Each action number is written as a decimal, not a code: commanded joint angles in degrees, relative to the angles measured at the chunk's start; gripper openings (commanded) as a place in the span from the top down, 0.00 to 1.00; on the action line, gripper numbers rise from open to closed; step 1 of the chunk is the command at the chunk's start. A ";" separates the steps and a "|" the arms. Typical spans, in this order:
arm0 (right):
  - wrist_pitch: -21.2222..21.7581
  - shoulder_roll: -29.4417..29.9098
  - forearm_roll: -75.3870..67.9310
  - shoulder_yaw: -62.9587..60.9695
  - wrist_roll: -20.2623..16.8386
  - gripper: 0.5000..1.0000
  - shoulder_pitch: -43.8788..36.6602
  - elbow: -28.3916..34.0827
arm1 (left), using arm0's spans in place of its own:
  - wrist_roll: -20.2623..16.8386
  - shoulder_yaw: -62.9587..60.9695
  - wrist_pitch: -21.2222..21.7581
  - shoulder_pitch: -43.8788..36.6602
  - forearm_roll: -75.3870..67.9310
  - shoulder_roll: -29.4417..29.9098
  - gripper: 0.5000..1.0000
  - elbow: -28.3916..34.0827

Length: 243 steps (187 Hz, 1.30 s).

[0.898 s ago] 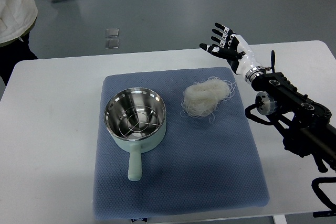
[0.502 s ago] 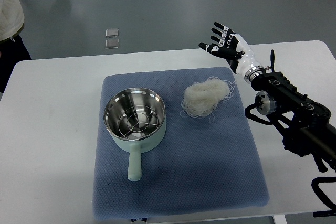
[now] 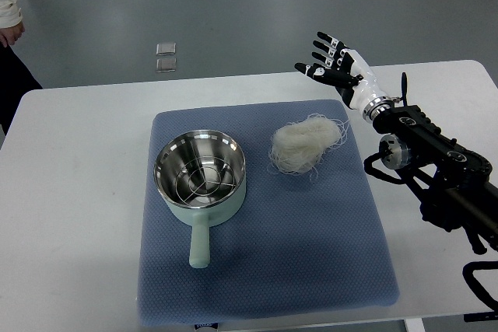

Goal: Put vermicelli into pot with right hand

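Pot holding wire rack, vermicelli beside, right hand spread

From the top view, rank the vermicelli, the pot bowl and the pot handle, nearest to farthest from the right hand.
Measured from the right hand, open above the table's far right:
1. vermicelli, on the mat just below-left of the hand.
2. pot bowl, on the mat's left half.
3. pot handle, pointing toward the robot's side, farthest away.
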State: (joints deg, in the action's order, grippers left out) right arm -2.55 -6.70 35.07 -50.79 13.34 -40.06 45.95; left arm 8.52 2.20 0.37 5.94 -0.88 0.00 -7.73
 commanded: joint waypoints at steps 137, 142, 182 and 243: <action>0.00 -0.24 0.00 0.78 -0.07 0.15 -2.48 -0.25 | 0.00 0.00 -0.01 0.04 0.00 0.00 0.00 -0.09; -0.09 -0.16 0.09 0.78 -0.07 0.15 -2.48 -0.25 | 0.00 0.00 -0.01 -0.05 0.00 0.00 0.00 -0.09; 0.00 -0.42 0.35 0.96 -0.07 0.15 -2.22 -0.16 | 0.00 0.00 -0.01 0.04 0.00 0.00 0.00 0.00; 3.07 -3.41 4.21 7.46 0.02 0.15 -5.03 0.37 | 0.00 0.08 -0.01 -0.05 0.00 0.00 0.00 -0.62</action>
State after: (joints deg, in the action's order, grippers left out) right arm -0.93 -8.40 36.85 -46.49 13.27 -42.74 46.01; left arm 8.52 2.31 0.35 5.89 -0.88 0.00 -8.07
